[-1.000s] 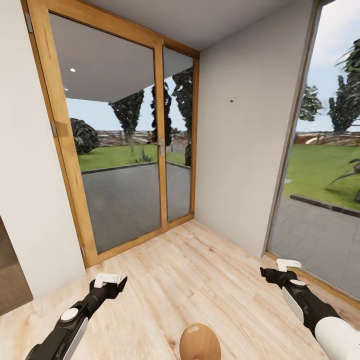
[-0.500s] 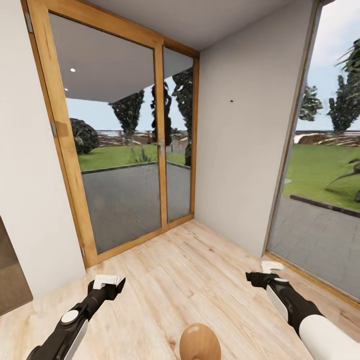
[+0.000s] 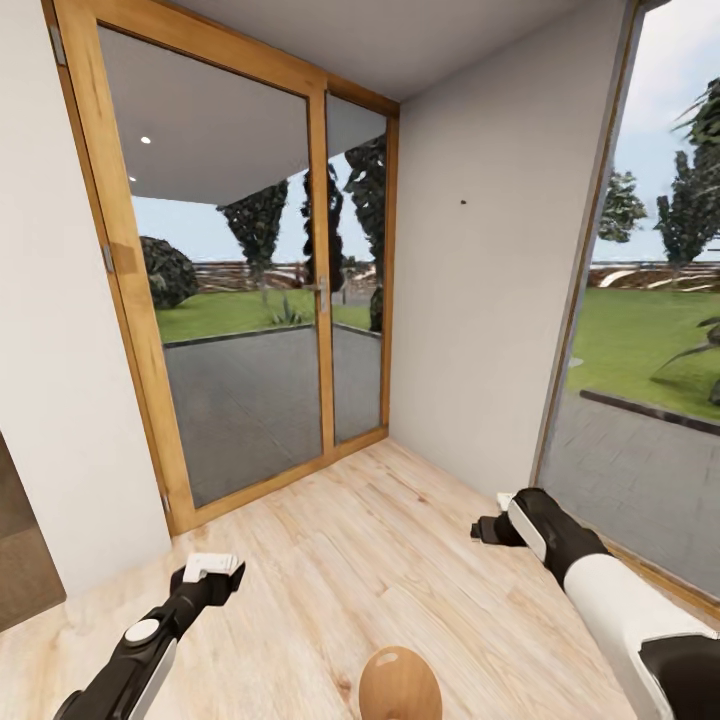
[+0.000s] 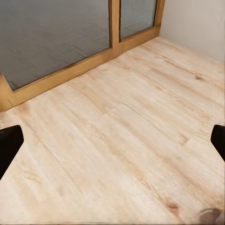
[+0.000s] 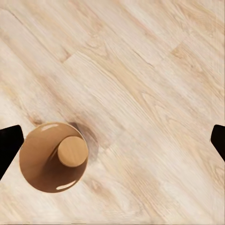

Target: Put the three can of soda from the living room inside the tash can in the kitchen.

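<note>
Robot faces a room corner: pale wood plank floor (image 3: 400,560), tall wood-framed glass door (image 3: 230,290) ahead, white wall (image 3: 480,280), big window (image 3: 650,330) at right onto lawn and paving.

Left hand (image 3: 212,572) low over the floor, fingers wide apart, nothing between them; its wrist view has dark fingertips (image 4: 9,145) at both edges.

Right hand (image 3: 495,527) also spread and empty over the floor.

Shiny brown-copper round object (image 5: 52,157) with a tan knob on top stands on the floor below the right hand, near the bottom of the head view (image 3: 399,684).
</note>
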Tool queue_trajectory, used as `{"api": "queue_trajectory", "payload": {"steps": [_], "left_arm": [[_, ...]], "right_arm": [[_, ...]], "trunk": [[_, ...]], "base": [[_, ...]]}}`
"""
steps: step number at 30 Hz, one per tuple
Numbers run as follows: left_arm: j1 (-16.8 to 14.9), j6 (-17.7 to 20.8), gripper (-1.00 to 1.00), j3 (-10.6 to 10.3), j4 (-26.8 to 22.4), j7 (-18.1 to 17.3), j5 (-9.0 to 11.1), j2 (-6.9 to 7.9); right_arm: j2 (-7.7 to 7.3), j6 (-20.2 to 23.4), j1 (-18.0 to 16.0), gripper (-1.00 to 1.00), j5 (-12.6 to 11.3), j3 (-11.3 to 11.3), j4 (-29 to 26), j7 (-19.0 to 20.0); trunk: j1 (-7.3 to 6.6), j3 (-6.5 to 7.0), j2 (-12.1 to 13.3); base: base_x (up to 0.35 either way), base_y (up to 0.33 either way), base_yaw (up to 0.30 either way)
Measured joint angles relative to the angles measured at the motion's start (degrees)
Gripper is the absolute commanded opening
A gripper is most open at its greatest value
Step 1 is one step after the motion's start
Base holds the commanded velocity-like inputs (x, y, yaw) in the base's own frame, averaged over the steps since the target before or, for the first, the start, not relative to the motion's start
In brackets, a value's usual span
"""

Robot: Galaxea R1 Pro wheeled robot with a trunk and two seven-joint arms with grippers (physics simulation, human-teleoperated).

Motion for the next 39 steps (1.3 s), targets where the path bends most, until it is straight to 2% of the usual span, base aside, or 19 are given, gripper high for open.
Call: {"api": "queue_trajectory", "payload": {"steps": [7, 13, 17, 22, 25, 27, 30, 39], "left_arm": [[0.0, 2.1, 1.0, 0.0, 0.0, 0.3, 0.1, -0.04], [0.1, 2.7, 1.0, 0.0, 0.0, 0.4, 0.2, -0.18], [0.1, 2.9, 1.0, 0.0, 0.0, 0.4, 0.3, -0.26], [0.1, 3.0, 1.0, 0.0, 0.0, 0.4, 0.4, -0.33], [0.1, 3.0, 1.0, 0.0, 0.0, 0.4, 0.5, -0.34], [0.1, 3.1, 1.0, 0.0, 0.0, 0.4, 0.5, -0.35], [0.1, 3.1, 1.0, 0.1, 0.0, 0.4, 0.5, -0.35], [0.1, 3.0, 1.0, 0.2, 0.0, 0.4, 0.6, -0.35]], "right_arm": [[1.12, 7.6, -5.0, 1.0, -0.1, -0.1, 0.4, 0.0], [2.09, 10.3, -7.9, 1.0, -0.1, -0.1, 0.4, -0.3], [2.39, 10.9, -8.5, 1.0, -0.1, -0.2, 0.8, -0.3], [3.3, 10.8, -8.9, 1.0, -0.1, -0.3, 4.1, 0.0], [3.29, 10.7, -8.9, 1.0, -0.1, -0.4, 5.0, 0.2], [3.09, 10.5, -8.8, 1.0, 0.0, -0.2, 5.6, 2.7], [3.02, 10.4, -8.8, 1.0, 0.4, -0.1, 5.7, 4.3], [3.12, 10.4, -8.8, 1.0, 0.9, 0.2, 5.6, 5.8]], "trunk": [[0.0, 0.0, 0.0], [0.0, 0.0, 0.0], [0.0, -0.01, 0.0], [0.0, -0.01, 0.0], [0.0, -0.01, 0.0], [0.0, -0.01, 0.0], [0.0, -0.01, 0.0], [0.0, -0.01, 0.0]], "base": [[0.0, 0.0, 0.0], [0.0, 0.0, 0.0], [0.0, 0.0, 0.0], [0.0, 0.0, 0.0], [0.0, 0.0, 0.0], [0.0, 0.0, 0.0], [0.0, 0.0, 0.0], [0.0, 0.0, 0.0]]}}
